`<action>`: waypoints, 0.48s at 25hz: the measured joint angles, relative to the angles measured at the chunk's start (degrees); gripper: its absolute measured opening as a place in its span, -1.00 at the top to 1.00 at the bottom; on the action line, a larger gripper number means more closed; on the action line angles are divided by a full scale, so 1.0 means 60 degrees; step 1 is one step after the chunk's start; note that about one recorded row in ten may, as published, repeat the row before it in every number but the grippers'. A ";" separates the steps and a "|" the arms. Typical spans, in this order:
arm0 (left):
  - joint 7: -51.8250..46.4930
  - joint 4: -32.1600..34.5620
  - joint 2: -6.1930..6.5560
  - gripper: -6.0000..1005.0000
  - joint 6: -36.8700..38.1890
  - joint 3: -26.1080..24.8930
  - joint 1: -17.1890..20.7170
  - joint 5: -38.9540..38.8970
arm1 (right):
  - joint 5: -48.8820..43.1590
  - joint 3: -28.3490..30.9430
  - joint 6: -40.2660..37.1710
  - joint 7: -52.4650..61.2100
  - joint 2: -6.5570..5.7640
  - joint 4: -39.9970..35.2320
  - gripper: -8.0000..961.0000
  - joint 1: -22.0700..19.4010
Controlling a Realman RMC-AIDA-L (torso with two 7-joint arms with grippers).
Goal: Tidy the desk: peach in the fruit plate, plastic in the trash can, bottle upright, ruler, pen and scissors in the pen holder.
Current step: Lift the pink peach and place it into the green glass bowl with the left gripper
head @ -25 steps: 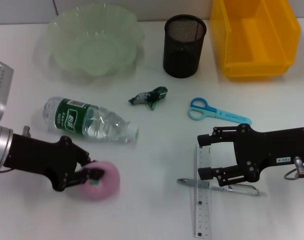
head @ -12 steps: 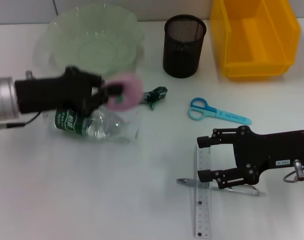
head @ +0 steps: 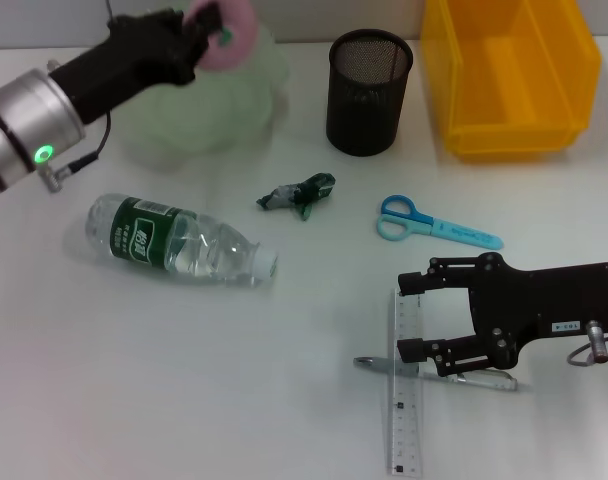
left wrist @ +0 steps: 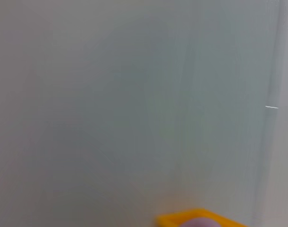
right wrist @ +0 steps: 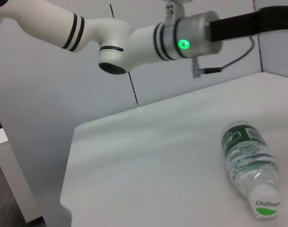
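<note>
The pink peach (head: 227, 22) sits at the head view's upper left, clamped in the left gripper (head: 209, 25) above the green plate (head: 246, 105). Below it the bottle (head: 179, 241) lies on its side, long axis running left to right, cap pointing lower right. At lower right, the right gripper (head: 412, 317) hangs open-fingered over the ruler (head: 405, 420) and pen (head: 434, 372).

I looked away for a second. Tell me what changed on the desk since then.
The left hand, shut on the peach, lifted it from the near desk edge, over the bottle, up above the fruit plate. The right hand stayed open over the ruler and pen; the rest stayed put.
</note>
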 joint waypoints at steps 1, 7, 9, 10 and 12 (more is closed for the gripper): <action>0.0293 -0.0221 -0.0004 0.88 -0.0367 -0.0007 -0.0112 -0.0308 | 0.0000 0.0000 0.0000 -0.0025 0.0001 0.0000 -0.65 -0.0004; 0.2572 -0.1376 -0.0052 0.87 -0.2350 -0.0048 -0.0637 -0.2334 | 0.0000 0.0000 0.0001 -0.0040 0.0000 0.0001 -0.65 -0.0010; 0.3087 -0.1634 -0.0060 0.87 -0.2610 -0.0047 -0.0749 -0.2768 | 0.0000 0.0000 0.0001 -0.0041 0.0001 0.0001 -0.65 -0.0010; 0.3264 -0.1739 -0.0061 0.86 -0.2729 -0.0048 -0.0794 -0.2965 | 0.0000 0.0000 0.0001 -0.0041 0.0000 0.0001 -0.65 -0.0010; 0.3341 -0.1770 -0.0061 0.86 -0.2879 -0.0059 -0.0825 -0.3086 | 0.0000 0.0000 0.0001 -0.0041 0.0000 0.0001 -0.65 -0.0010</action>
